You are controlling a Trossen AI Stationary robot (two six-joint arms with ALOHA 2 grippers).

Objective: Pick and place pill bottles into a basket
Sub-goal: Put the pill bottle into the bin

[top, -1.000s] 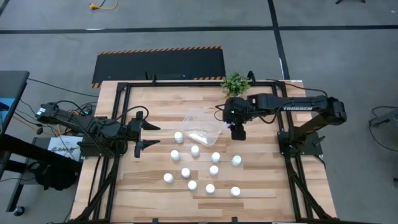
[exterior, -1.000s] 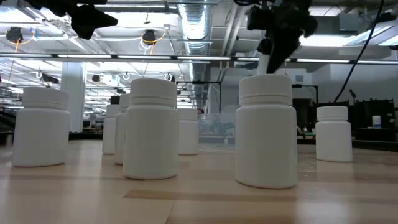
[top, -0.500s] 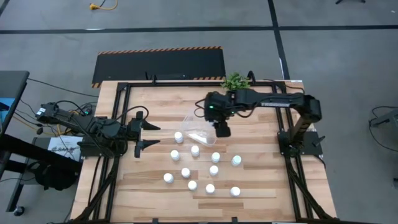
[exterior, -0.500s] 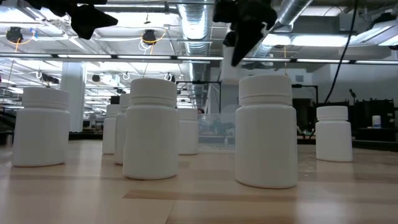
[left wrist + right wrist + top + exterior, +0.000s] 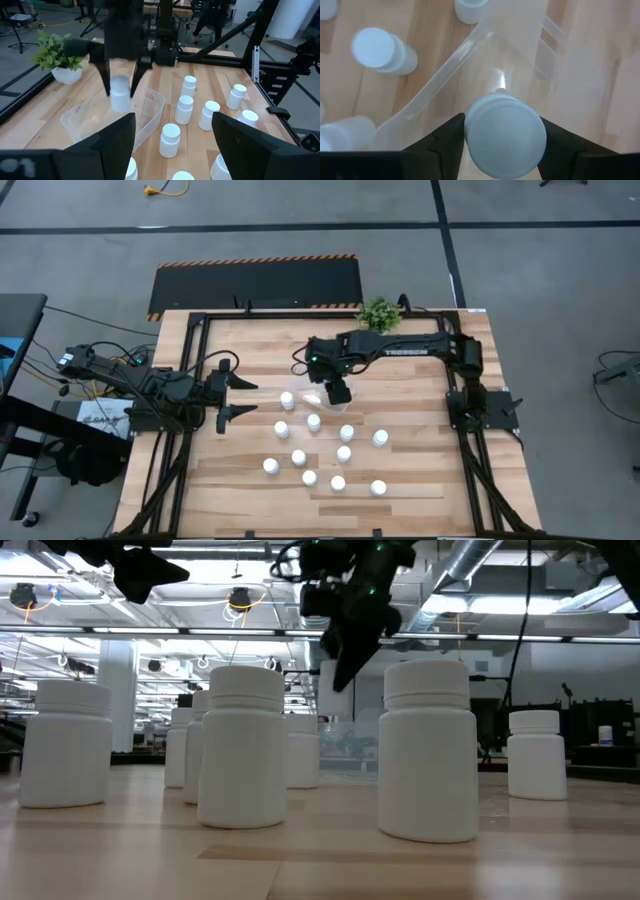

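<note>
My right gripper (image 5: 338, 388) is over the clear plastic basket (image 5: 318, 378) and is shut on one white pill bottle (image 5: 504, 136). The left wrist view also shows this bottle (image 5: 120, 99) hanging above the basket (image 5: 95, 122). Several more white pill bottles (image 5: 314, 421) stand upright on the wood table, on the near side of the basket. My left gripper (image 5: 238, 398) is open and empty at the table's left side, level and pointing toward the basket. My right gripper pinches the bottle's upper part (image 5: 120, 84) between its two fingers, one on each side of the cap (image 5: 470, 131). The fingers come from above and point down. The bottle hangs upright, lifted clear above the basket's inside.
A small green potted plant (image 5: 379, 312) stands at the far edge, behind the basket. A black frame (image 5: 200, 330) runs around the table top. Bare wood lies between my left gripper and the bottles.
My right gripper has gone toward the table's left edge, from beside the basket's right end to over the basket. The bottles on the table and my left arm have kept still.
</note>
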